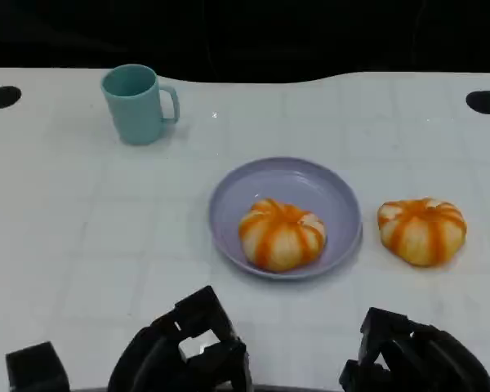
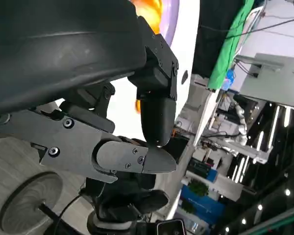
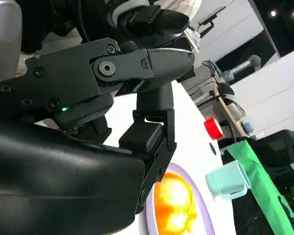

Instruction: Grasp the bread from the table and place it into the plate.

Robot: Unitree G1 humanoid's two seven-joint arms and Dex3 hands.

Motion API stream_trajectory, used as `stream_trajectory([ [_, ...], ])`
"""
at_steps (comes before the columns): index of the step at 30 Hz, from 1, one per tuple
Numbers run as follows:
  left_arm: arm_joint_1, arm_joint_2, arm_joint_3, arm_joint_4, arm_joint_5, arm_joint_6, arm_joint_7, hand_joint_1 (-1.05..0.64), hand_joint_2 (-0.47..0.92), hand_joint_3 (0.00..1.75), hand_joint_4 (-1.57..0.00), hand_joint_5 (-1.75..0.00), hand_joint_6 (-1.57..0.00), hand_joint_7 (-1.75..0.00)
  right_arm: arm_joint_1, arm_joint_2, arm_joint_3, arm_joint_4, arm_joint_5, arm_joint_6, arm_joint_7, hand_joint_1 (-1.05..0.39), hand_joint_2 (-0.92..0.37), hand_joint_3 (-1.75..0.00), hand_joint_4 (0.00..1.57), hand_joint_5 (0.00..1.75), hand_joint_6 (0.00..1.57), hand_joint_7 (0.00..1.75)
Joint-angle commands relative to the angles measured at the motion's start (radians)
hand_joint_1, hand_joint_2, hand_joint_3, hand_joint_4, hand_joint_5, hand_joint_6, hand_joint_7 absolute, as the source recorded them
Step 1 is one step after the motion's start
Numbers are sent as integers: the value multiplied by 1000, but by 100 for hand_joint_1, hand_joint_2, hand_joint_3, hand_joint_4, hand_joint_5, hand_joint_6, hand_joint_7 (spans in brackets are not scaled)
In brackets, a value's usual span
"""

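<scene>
One orange-striped round bread [image 1: 282,234] lies in the lilac plate [image 1: 310,184] at the table's middle. A second, similar bread [image 1: 422,230] rests on the white table just right of the plate, apart from its rim. My left hand [image 1: 188,351] hovers low at the near edge, in front of and left of the plate, holding nothing. My right hand [image 1: 412,359] sits at the near right, in front of the loose bread, also holding nothing. The left wrist view catches the plate's edge [image 2: 170,19] and bread [image 2: 149,7] past my left hand's fingers [image 2: 154,122]. The right wrist view shows plate [image 3: 202,205] and bread [image 3: 174,203] beyond my right hand's fingers [image 3: 154,103].
A teal mug [image 1: 139,102] stands at the far left of the table, also seen in the right wrist view [image 3: 228,178]. Two black round holes [image 1: 2,96] [image 1: 483,101] mark the table's far corners. The far table edge meets a dark background.
</scene>
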Motion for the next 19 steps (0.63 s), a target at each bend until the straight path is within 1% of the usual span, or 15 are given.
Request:
stream_trajectory([
  [1, 5, 7, 21, 21, -15, -2, -45, -57, 91, 19, -87, -175, -58, -175, 6, -18, -13, -12, 9, -1, -1, -71, -92, -22, 88, 159, 78, 135],
  [10, -4, 6, 33, 26, 1, -3, -64, -58, 91, 15, -87, -175, -60, -175, 12, -26, -21, -18, 15, -4, 5, -71, -92, -23, 88, 160, 79, 134],
  [14, -8, 3, 37, 34, 3, 1, -64, -58, 92, 14, -86, -175, -59, -175, 9, -29, -23, -5, 14, -19, 14, -71, -92, -23, 87, 160, 78, 133],
  [19, -13, 7, 45, 40, -5, 5, -80, -58, 92, 12, -84, -175, -58, -175, 5, -26, -24, 2, 13, -16, 10, -71, -92, -23, 86, 161, 78, 133],
])
